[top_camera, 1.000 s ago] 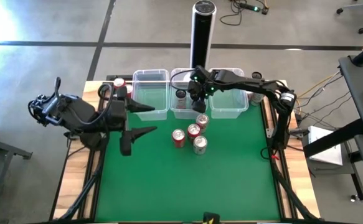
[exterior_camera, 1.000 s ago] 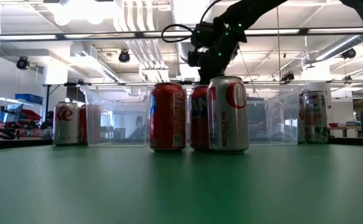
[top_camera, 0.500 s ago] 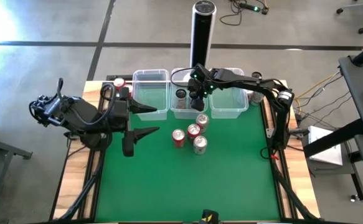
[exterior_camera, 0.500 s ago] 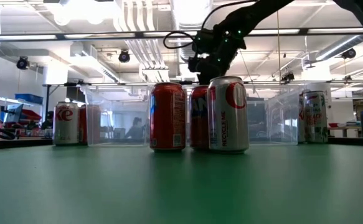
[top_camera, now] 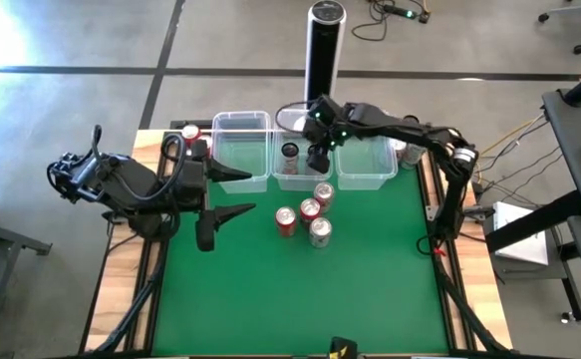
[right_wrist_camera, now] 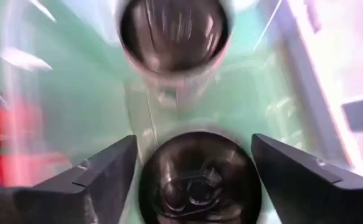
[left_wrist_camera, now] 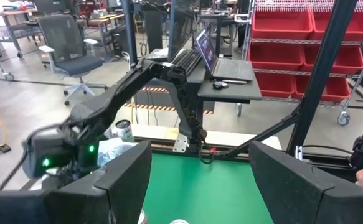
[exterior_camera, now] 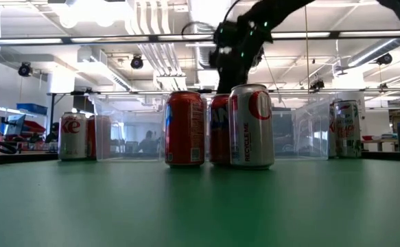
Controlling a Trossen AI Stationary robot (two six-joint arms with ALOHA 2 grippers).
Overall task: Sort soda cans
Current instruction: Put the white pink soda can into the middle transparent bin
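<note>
Over the middle clear bin (top_camera: pixel 292 178) at about twelve o'clock on the table, the right gripper (top_camera: pixel 319 160) hangs with a dark can (right_wrist_camera: pixel 199 180) held between its fingers, beside another dark can (top_camera: pixel 289 152) in the bin, apparently a drop-off. Four cans (top_camera: pixel 308 212), three red and one silver, wait clustered mid-table. The left gripper (top_camera: pixel 232 192) idles at nine o'clock, spread wide.

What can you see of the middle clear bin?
The middle bin is a clear plastic tub, open-topped, upright at the mat's far edge between two similar bins. A dark can stands inside; the right wrist view shows a second dark can held by the right gripper, which hangs over the bin.
</note>
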